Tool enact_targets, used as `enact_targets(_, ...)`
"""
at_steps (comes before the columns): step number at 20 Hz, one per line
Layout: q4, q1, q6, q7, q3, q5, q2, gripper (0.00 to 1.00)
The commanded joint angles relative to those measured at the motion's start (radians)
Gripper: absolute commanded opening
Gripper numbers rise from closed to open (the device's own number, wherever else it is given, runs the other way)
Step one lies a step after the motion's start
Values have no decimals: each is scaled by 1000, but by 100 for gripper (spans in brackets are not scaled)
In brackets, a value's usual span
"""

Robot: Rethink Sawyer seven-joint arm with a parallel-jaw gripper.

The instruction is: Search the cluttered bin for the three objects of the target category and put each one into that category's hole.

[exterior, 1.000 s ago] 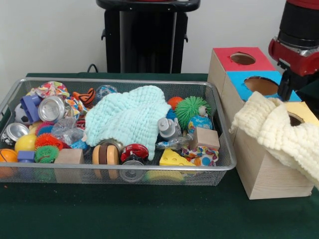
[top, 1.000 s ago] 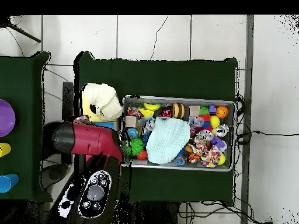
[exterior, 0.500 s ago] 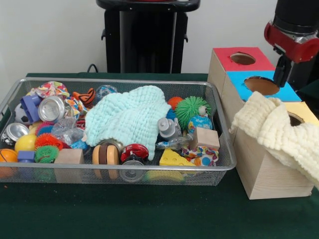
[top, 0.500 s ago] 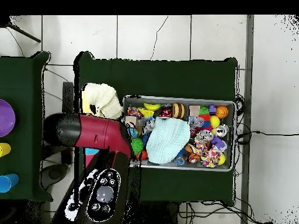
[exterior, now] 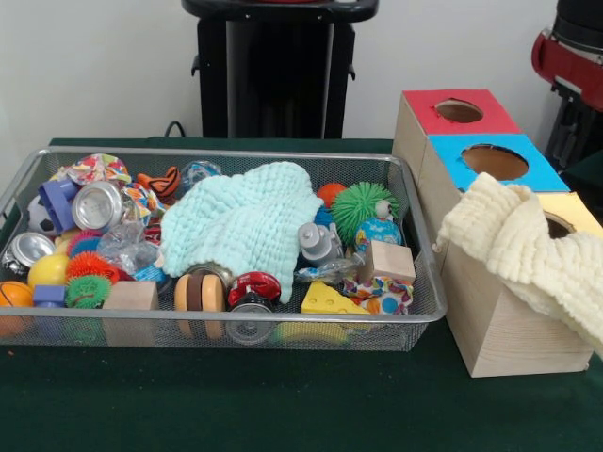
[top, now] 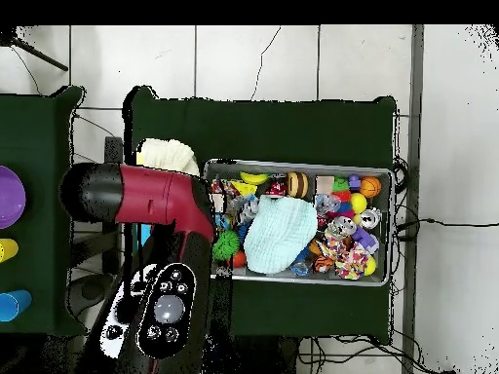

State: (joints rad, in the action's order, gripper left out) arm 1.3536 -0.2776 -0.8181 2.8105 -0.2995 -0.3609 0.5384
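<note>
At the top right corner of the front view, you see a red and black piece of the arm [exterior: 571, 66], raised above the row of boxes; its gripper is in frame there. Below it, the cream cloth [exterior: 528, 254] lies draped over the yellow-topped box [exterior: 513, 325], covering most of the hole. The blue-topped box [exterior: 490, 162] and red-topped box [exterior: 456, 111] stand behind, holes uncovered. In the wire bin [exterior: 426, 299], a mint cloth [exterior: 240, 224] lies spread over the toys in the middle.

From overhead, your arm [top: 146, 200] stretches level across the boxes, its red and black body hiding most of them; the cream cloth [top: 168, 154] peeks out beside it. The gripper is hidden underneath, so you cannot tell whether it is clenched or released.
</note>
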Motion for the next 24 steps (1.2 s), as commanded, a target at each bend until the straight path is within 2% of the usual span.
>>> enact_targets(1, -122, 92, -99, 25, 42, 58, -95, 0)
enact_targets(5, -161, 137, -115, -35, 57, 77, -106, 0)
enact_targets(12, -248, 177, -205, -46, 71, 105, -110, 0)
enact_targets(16, -284, 186, -253, -34, 80, 111, -105, 0)
enact_targets(24, -338, 153, -230, 55, 70, 109, -174, 0)
